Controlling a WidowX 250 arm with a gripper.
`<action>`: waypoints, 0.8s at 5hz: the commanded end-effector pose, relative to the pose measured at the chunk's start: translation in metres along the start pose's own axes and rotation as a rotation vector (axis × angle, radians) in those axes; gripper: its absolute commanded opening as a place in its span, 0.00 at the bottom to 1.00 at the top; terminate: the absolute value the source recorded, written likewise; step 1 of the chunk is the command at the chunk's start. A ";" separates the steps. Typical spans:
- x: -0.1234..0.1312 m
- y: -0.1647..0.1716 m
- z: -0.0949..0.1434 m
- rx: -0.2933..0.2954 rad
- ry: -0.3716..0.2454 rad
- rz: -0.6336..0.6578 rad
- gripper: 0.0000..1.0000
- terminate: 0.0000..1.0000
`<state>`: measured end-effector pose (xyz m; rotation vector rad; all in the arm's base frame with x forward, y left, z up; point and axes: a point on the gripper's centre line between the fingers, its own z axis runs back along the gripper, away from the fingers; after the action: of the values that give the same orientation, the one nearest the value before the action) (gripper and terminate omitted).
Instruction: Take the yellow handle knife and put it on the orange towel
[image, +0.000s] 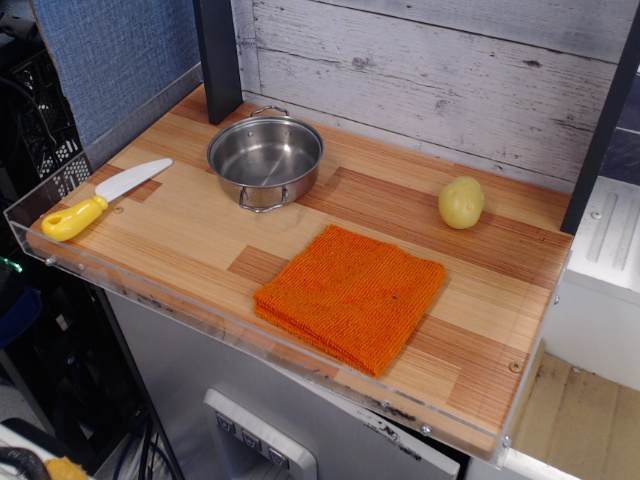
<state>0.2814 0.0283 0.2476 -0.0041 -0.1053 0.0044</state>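
Observation:
The yellow handle knife (98, 201) lies flat at the left end of the wooden table, its yellow handle (72, 219) toward the front left corner and its white-grey blade (133, 180) pointing back right. The orange towel (350, 296) lies folded and flat near the front middle of the table, well to the right of the knife. No gripper shows in this view.
A steel pot (265, 160) with two handles stands empty at the back, between knife and towel. A yellowish potato (461, 202) sits at the back right. A clear acrylic rim (150, 295) edges the table's front and left. Dark posts (218, 60) stand at the back.

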 end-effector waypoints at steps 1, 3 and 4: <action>0.000 0.000 0.000 0.000 0.000 0.000 1.00 0.00; -0.014 0.059 -0.015 0.052 -0.041 0.043 1.00 0.00; -0.033 0.103 -0.026 0.076 -0.047 0.099 1.00 0.00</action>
<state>0.2528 0.1331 0.2046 0.0516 -0.1131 0.1134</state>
